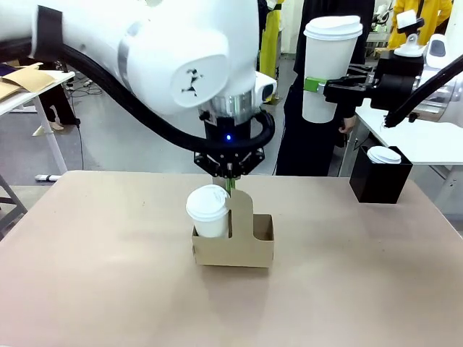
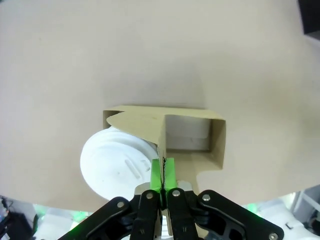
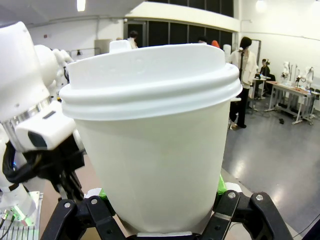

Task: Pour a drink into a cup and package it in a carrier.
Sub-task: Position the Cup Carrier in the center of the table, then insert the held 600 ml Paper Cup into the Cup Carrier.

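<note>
Carrier [image 1: 235, 247] – brown cardboard, held upright just above the tabletop [image 1: 101, 282] about midway between the left and right edges, well clear of the near edge. Its tall central handle [image 1: 241, 206] rises between two pockets. The pocket on the robot's left holds a white lidded cup [image 1: 208, 211], seated upright with its lid above the cardboard wall; in the left wrist view the same cup [image 2: 112, 167] lies against the handle, and the other pocket [image 2: 187, 135] shows its bare floor.

Left arm's fingers [image 1: 230, 184] come straight down onto the handle's top. The left wrist view shows these fingers [image 2: 156, 172] pressed together with only the thin cardboard edge between the green pads – a narrow, closed grip on the carrier's handle.

Right arm's fingers [image 1: 311, 84] are raised well above the tabletop, over its far right part, gripping a second white lidded cup [image 1: 329, 65] round its body; the cup is upright. In the right wrist view this cup [image 3: 155, 140] sits between the green pads, with one of the fingers [image 3: 220, 186] touching its wall on each side.

A black box with white lids [image 1: 380, 177] stands at the far right corner of the tabletop, well apart from the carrier. A person in dark clothing [image 1: 289, 144] stands beyond the far edge
</note>
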Available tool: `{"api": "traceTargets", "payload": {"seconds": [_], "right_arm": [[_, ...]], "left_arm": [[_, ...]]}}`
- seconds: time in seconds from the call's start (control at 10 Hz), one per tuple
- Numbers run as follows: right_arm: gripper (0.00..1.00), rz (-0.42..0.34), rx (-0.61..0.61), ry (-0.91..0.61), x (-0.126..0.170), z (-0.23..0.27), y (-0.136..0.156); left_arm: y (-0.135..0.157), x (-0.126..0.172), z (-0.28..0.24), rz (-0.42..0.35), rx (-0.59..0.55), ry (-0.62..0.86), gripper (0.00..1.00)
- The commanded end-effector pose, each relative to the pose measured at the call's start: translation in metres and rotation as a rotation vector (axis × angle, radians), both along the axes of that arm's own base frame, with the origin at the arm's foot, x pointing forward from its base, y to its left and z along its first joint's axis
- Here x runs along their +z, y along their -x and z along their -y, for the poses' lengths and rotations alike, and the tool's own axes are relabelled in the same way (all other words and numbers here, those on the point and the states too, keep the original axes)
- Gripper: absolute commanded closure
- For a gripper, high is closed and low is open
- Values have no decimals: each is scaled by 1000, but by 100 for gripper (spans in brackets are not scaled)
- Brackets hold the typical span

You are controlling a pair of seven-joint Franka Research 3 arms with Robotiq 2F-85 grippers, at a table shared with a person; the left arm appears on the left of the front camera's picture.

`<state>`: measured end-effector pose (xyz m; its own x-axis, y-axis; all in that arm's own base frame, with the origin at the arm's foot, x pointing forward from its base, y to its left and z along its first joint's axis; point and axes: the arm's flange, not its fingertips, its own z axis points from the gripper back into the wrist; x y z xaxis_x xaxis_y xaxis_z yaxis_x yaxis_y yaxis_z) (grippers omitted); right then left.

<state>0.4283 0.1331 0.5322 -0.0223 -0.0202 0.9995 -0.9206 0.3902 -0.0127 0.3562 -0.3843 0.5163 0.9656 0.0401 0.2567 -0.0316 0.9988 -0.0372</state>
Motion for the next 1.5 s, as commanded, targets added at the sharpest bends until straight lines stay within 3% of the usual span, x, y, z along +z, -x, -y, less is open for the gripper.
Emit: {"api": "traceTargets", "payload": {"seconds": [0.0, 0.3, 0.4, 0.9, 1.0, 1.1, 1.2, 1.4], "right_arm": [[20, 12, -6, 1, 3, -2, 2], [20, 12, -6, 1, 3, -2, 2], [20, 12, -6, 1, 3, -2, 2], [20, 12, -6, 1, 3, -2, 2], [20, 12, -6, 1, 3, -2, 2], [20, 12, -6, 1, 3, -2, 2], [20, 0, 0, 0, 0, 0, 0], [20, -34, 173, -4, -8, 9, -9]], "left_arm": [[2, -16, 10, 15, 38, -51, 98], [8, -31, 18, 7, 13, -109, 98], [3, -21, 11, 2, 8, -53, 98], [3, -21, 11, 2, 8, -53, 98], [3, -20, 12, 6, 5, -67, 41], [3, -15, 7, 9, -47, -65, 38], [4, -4, 1, 12, -71, -48, 0], [10, 18, -12, 45, -110, -15, 0]]}}
